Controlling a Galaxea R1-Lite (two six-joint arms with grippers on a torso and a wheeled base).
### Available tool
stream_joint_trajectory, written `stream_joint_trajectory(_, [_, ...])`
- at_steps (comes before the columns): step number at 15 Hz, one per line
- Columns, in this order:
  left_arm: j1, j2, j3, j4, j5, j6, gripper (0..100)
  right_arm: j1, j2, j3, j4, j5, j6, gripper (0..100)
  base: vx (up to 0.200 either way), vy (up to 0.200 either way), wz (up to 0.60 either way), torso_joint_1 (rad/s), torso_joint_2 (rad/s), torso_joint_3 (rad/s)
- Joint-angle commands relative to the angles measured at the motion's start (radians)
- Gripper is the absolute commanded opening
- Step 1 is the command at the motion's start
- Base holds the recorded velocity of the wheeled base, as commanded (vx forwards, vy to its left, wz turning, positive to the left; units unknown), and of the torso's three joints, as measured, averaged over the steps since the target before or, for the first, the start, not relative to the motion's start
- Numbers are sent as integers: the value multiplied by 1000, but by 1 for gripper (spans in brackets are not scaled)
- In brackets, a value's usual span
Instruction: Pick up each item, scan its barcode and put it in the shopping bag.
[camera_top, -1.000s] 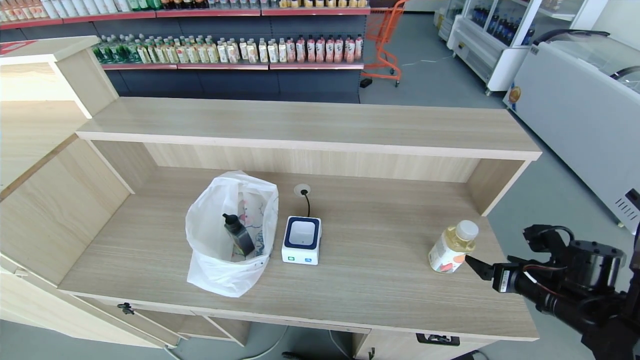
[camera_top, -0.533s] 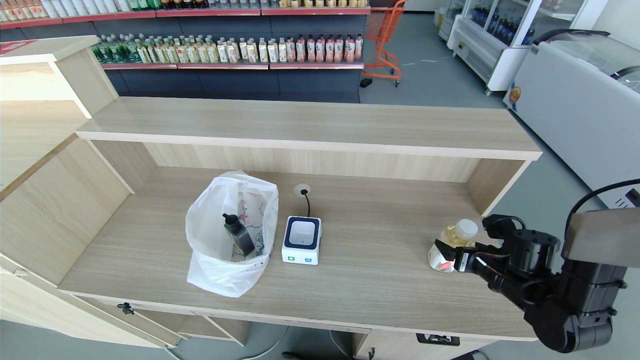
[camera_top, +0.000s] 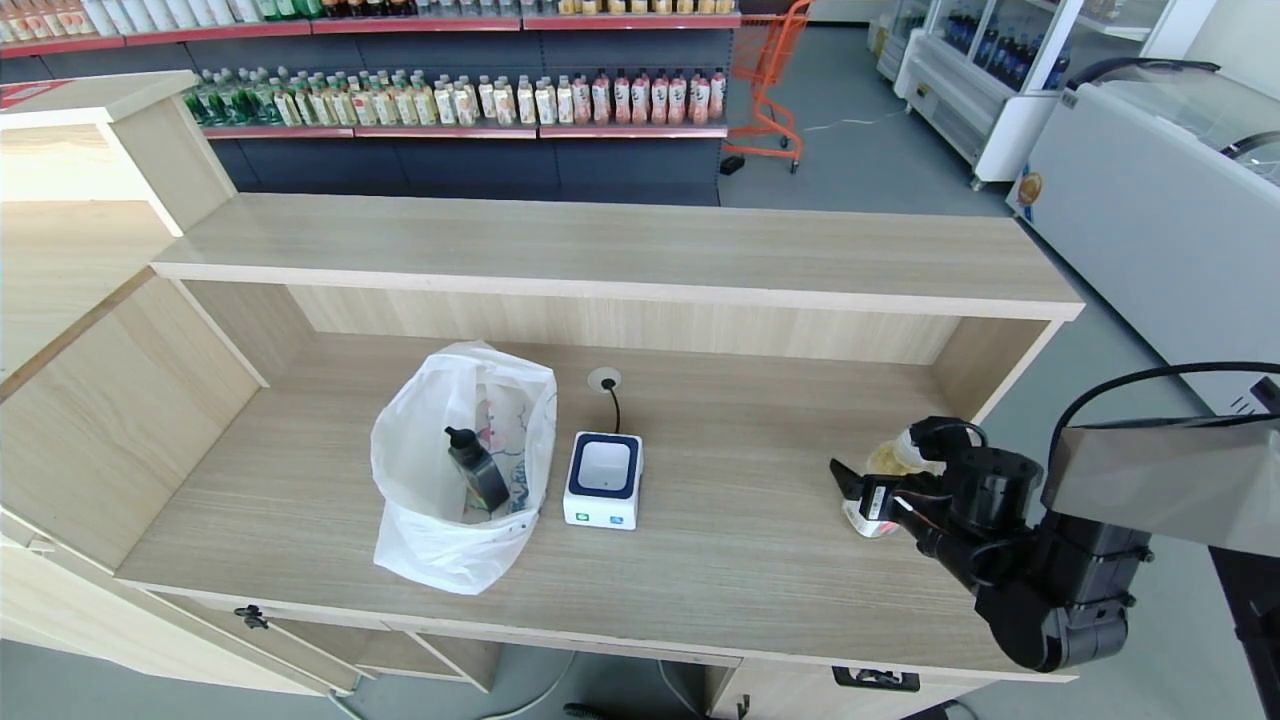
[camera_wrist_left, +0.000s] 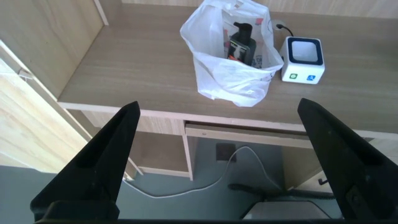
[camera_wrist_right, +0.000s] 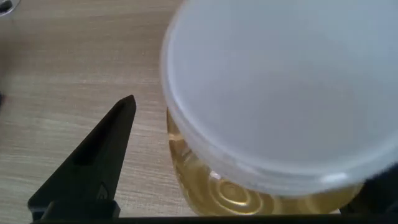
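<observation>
Bottle (camera_wrist_right: 211, 186), clear, amber liquid, round white cap (camera_wrist_right: 273, 93), between spread right fingers (camera_wrist_right: 93, 162), left fingers (camera_wrist_left: 102, 162) wide

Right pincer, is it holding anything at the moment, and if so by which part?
Nothing yet. The right pincer straddles the bottle with its jaws open; the right wrist view shows bare counter between one finger and the bottle.

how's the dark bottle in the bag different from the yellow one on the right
The dark pump bottle leans inside the shopping bag; the yellow drink bottle stands on the counter. The dark one has a black pump top, the yellow one a wide white cap. Both are bottles.
</observation>
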Motion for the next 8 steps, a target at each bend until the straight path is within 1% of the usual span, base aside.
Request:
stream_joint_trajectory(1, [0,0,0,0,0,0,100,9,43,-59,1,-16,-1,0,0,0,0,0,0,0])
stream_joint_trajectory(3, [0,0,0,0,0,0,100,16,43,-73,2,-16,-1,0,0,0,0,0,0,0])
stream_joint_trajectory(6, [0,0,0,0,0,0,100,27,42,-71,2,-13,-76,0,0,0,0,0,0,0])
stream_joint_trajectory(8, [0,0,0,0,0,0,100,28,39,-76,-3,-11,-81,0,0,0,0,0,0,0])
